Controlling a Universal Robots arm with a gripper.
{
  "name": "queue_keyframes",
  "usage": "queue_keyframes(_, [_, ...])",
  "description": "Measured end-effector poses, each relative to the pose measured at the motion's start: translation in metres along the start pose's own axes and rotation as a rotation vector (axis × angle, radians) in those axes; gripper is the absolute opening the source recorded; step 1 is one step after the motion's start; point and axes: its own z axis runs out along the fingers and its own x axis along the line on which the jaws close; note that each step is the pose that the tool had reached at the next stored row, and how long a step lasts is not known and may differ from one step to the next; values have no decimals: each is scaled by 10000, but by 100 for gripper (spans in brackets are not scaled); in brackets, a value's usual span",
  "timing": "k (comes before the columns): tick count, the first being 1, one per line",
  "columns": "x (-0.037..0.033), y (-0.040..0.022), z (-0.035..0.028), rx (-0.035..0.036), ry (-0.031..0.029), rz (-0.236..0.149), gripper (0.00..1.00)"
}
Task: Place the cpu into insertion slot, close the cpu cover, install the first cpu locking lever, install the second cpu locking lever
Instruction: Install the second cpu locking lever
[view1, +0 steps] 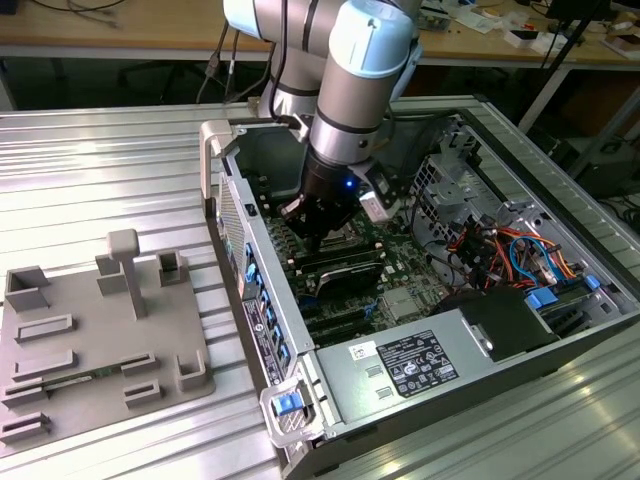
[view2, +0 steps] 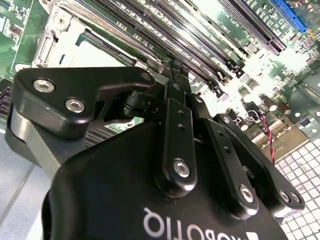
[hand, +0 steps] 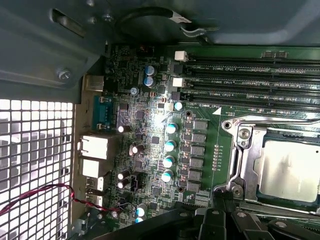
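In the exterior view my gripper (view1: 318, 238) is down inside the open computer case, over the green motherboard. The second wrist view shows the gripper (view2: 173, 72) shut, its two black fingertips pressed together just above the board beside the long memory slots (view2: 200, 35). The cpu (hand: 289, 170), a dull silver square, lies flat in the insertion slot (hand: 235, 190). The silvery cpu cover (hand: 246, 160) frames it, lying flat around the chip. A thin metal lever (hand: 270, 206) runs along the socket edge nearest the gripper. I cannot tell whether the fingertips touch it.
The case walls (view1: 235, 215) surround the board closely. Drive bays and orange and blue cables (view1: 505, 245) fill the exterior view's right. The power supply (view1: 420, 365) lies at the near end. A grey fixture plate (view1: 90, 340) rests on the metal table at the exterior view's left.
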Motion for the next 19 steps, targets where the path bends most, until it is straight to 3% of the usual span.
queue_keyframes(8, [-2,5,40,-58,-11,-29,11])
queue_keyframes(11, [-2,-6,42,-4,-10,-26,11])
queue_keyframes(14, [-1,-12,39,95,6,-27,11])
queue_keyframes(17, [0,-12,27,92,1,-25,11])
queue_keyframes(19, [0,-13,-18,92,0,-26,11])
